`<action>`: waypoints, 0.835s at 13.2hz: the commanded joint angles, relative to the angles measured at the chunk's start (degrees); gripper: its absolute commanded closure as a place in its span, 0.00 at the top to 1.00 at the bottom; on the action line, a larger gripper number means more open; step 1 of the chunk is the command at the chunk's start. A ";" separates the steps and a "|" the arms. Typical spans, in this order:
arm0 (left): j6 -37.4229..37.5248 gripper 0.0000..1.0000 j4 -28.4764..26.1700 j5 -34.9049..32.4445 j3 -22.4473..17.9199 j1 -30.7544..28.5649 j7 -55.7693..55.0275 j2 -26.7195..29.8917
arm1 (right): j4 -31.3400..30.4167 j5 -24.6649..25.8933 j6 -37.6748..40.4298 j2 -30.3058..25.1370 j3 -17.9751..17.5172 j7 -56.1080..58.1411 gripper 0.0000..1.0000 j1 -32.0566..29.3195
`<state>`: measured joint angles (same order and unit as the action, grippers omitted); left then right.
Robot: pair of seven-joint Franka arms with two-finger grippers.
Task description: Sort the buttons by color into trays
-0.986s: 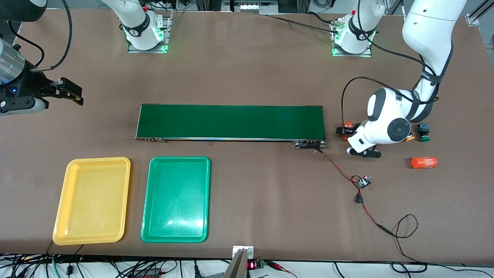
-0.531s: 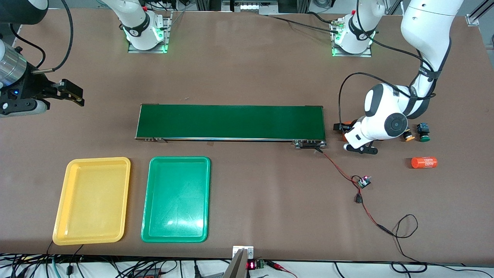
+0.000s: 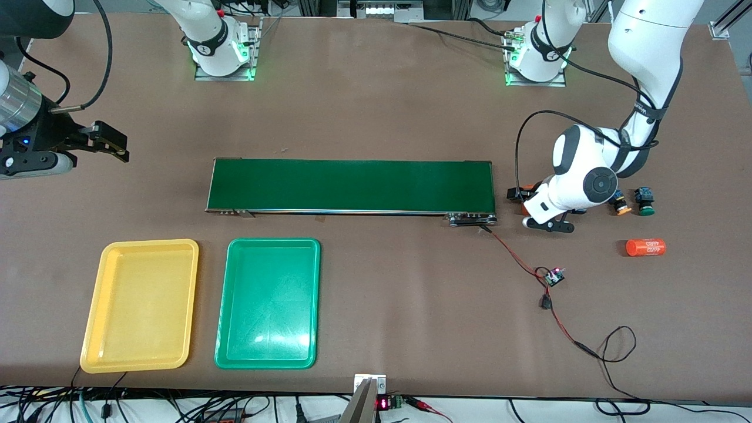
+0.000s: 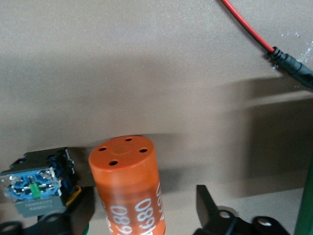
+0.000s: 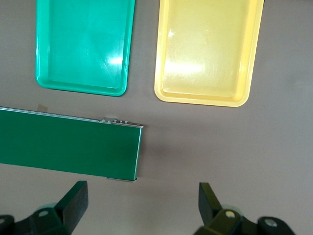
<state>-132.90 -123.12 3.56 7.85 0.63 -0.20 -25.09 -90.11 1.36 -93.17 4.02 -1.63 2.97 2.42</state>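
Blue-bodied button (image 4: 34, 188) is found just beside orange cylinder (image 4: 128, 176), off the conveyor belt (image 3: 352, 185) end | left gripper (image 4: 144, 208) is spread wide around that cylinder, nothing clamped | right gripper (image 5: 142, 205) is kept waiting, open and empty, over the table at the right arm's end | risk: the cylinder is likely grabbed instead and the button knocked aside

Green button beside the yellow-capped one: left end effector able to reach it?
Probably yes. The green button sits uncovered near the left arm's wrist. But the left end effector, open, straddles an orange cylinder lying on its side, so it must lift clear first.
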 commanded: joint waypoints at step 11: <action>0.45 0.00 -0.90 0.66 0.32 -1.07 13.88 10.40 | 0.02 0.22 -0.52 -0.33 -0.04 0.02 1.00 -0.05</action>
<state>-133.19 -122.89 3.56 7.90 -0.11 7.43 -19.99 -90.11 1.38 -93.34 4.02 -1.66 2.97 2.47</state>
